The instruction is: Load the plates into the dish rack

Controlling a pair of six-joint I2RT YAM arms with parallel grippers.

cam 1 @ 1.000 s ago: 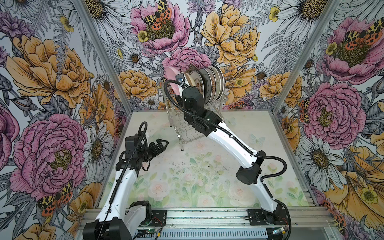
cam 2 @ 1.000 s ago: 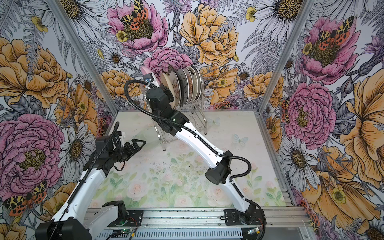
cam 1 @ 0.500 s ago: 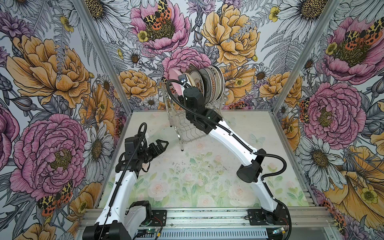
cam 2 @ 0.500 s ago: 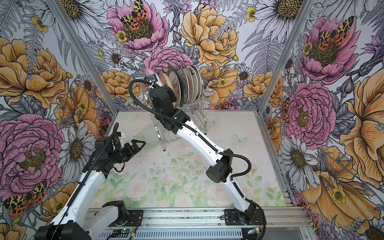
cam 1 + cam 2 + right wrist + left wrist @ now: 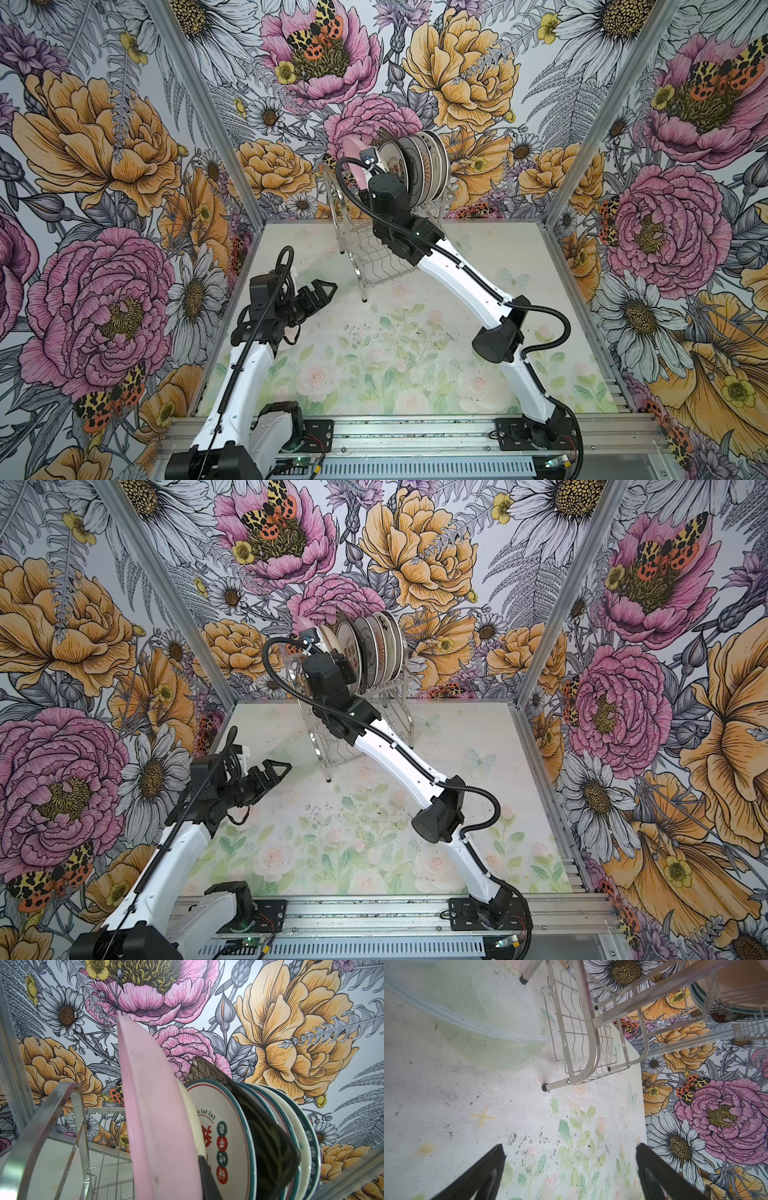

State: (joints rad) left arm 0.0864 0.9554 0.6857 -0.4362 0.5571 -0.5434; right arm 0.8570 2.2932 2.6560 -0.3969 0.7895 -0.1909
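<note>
Left claw (image 5: 321, 290) hangs released above the tabletop (image 5: 374, 357), unmoved. Right claw (image 5: 365, 172) stays clenched on the pink plate (image 5: 149, 1105), now edged rightward, close beside the cream plate (image 5: 188, 1118) among the plates (image 5: 422, 166) in the dish rack's (image 5: 376, 259) upper tier.

3 walls (image 5: 104, 137) in bold floral wallpaper: pink and orange blooms, daisies, spotted moths. Aluminium posts (image 5: 203, 104) at 2 back corners. Desk (image 5: 374, 365) has pale floral print with dark scuffs. Metal rail (image 5: 415, 434) along front. Lighting even.
</note>
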